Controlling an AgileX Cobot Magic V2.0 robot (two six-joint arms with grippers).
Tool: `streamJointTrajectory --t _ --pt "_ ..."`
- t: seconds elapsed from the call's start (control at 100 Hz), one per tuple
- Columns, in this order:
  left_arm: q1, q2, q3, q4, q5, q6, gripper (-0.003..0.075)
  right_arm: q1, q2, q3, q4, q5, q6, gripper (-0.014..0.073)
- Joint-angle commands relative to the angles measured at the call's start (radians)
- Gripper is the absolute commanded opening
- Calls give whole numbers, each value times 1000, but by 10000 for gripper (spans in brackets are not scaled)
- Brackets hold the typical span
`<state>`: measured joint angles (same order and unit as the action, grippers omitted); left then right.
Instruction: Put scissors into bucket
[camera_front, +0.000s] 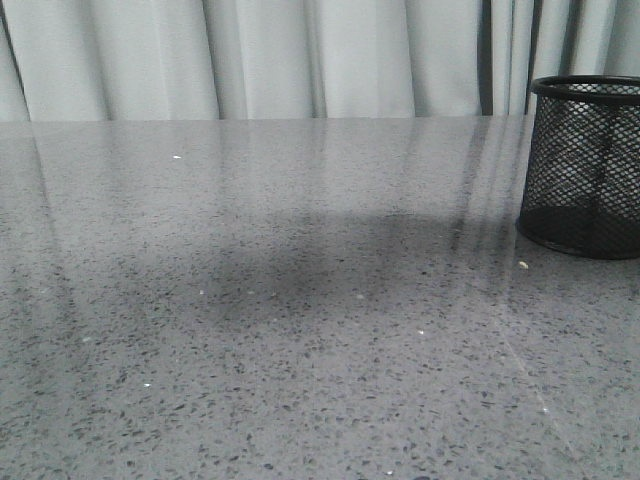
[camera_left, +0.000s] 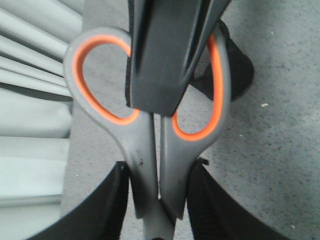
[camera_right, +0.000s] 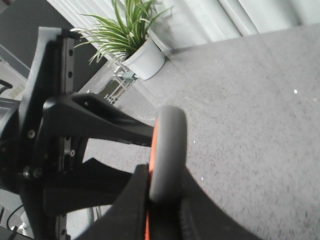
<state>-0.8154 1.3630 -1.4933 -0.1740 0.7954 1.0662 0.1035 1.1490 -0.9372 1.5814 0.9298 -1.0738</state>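
Scissors (camera_left: 145, 150) are hanging in the air, out of the front view. The left hand (camera_left: 157, 202) is opening around them just below the handles, and the right hand (camera_right: 161, 207) is seemingly pinching a handle loop. Bucket (camera_front: 585, 165) is standing on the tabletop (camera_front: 300, 300), far right, looking empty. Pickup is done; carrying over and dropping in are remaining.

Grey-orange scissors (camera_left: 150, 150) held aloft; mesh bucket (camera_front: 585, 165) upright.
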Motion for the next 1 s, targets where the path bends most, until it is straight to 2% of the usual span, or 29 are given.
streamJointTrajectory --t 0.0,0.04,0.08,0.17,0.22,0.31,0.46,0.57,0.65,0.77,0.99 --pt "-9 -75 -36 -76 -110 -30 387 -3 -11 -87 22 -48 -18 -66" --pt "-9 -92 -36 -76 -135 -53 466 -5 -11 -116 3 -60 -18 -66" --pt "-9 -116 -36 -76 -152 -63 512 -5 -9 -152 -28 -75 -14 -66" --pt "-9 -182 -36 -76 -164 -63 504 -5 -9 -242 -140 -100 45 -66" --pt "-9 -222 -36 -76 -161 -75 470 -7 -8 -297 -237 -107 97 -66" --pt "-7 -308 -36 -68 -149 -194 382 -28 -8 -408 -450 -72 227 -66" --pt "-5 -460 -22 26 -121 -418 167 -89 9 -616 -787 131 484 -66" --pt "-5 -570 29 87 -111 -544 92 -104 46 -768 -1024 330 674 -66" --pt "-5 -648 84 103 -103 -560 83 -104 67 -822 -1163 365 790 -66" --pt "-5 -761 185 103 -103 -560 83 -104 85 -822 -1251 365 840 -66" --pt "-5 -890 338 103 -103 -573 68 -104 118 -773 -1277 365 848 -66"
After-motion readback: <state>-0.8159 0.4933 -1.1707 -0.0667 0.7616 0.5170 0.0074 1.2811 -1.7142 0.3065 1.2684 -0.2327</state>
